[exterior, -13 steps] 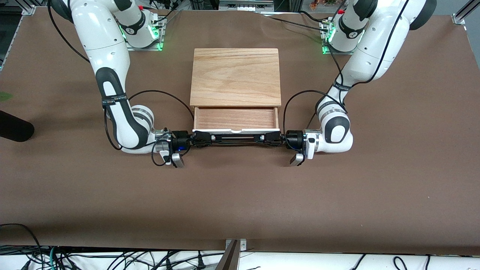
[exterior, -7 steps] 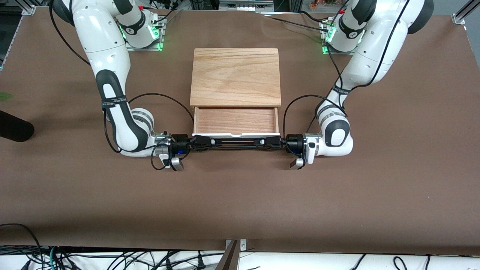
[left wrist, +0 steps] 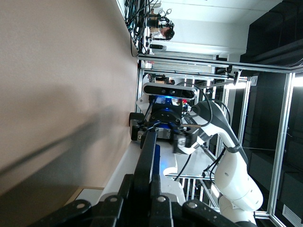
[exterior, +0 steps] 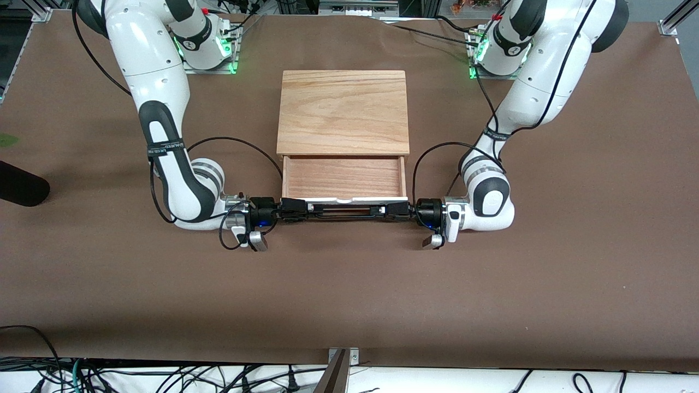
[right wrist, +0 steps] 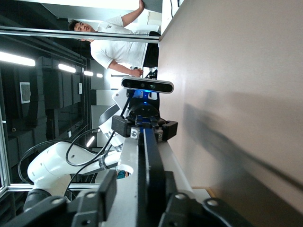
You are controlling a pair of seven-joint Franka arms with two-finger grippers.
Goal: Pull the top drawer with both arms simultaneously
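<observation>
Covering the table point(exterior: 349, 295), brown matting lies under the cabinet point(exterior: 343, 112).

The front camera is looking down from high across the table point(exterior: 349, 295), facing both arms. Each wrist camera is sitting very close to its own gripper and looking along the drawer handle point(left wrist: 147, 156) toward the other arm. All three views are sharing this handle and the brown table.
</observation>
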